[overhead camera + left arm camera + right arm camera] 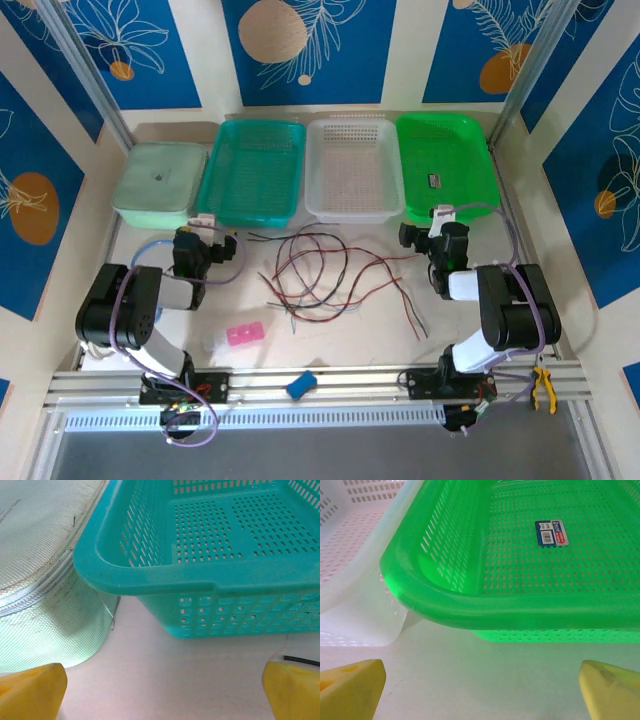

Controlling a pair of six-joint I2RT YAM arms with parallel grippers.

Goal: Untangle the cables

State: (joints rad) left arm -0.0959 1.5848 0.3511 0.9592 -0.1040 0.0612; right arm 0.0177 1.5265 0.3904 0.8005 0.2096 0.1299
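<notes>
Both arms are seen folded, with elbows drawn back and forearms stretched forward. The left hand (pixel 207 240) and the right hand (pixel 432 235) are held low and empty, each with yellow fingertips (pixel 30 692) spread wide apart

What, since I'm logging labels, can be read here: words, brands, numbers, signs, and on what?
Sticker inside the green basket: a barcode with blue and red patches, print too blurred to read.
Small dark mark on the pale green lid: too small to read.
Nothing else legible.
</notes>
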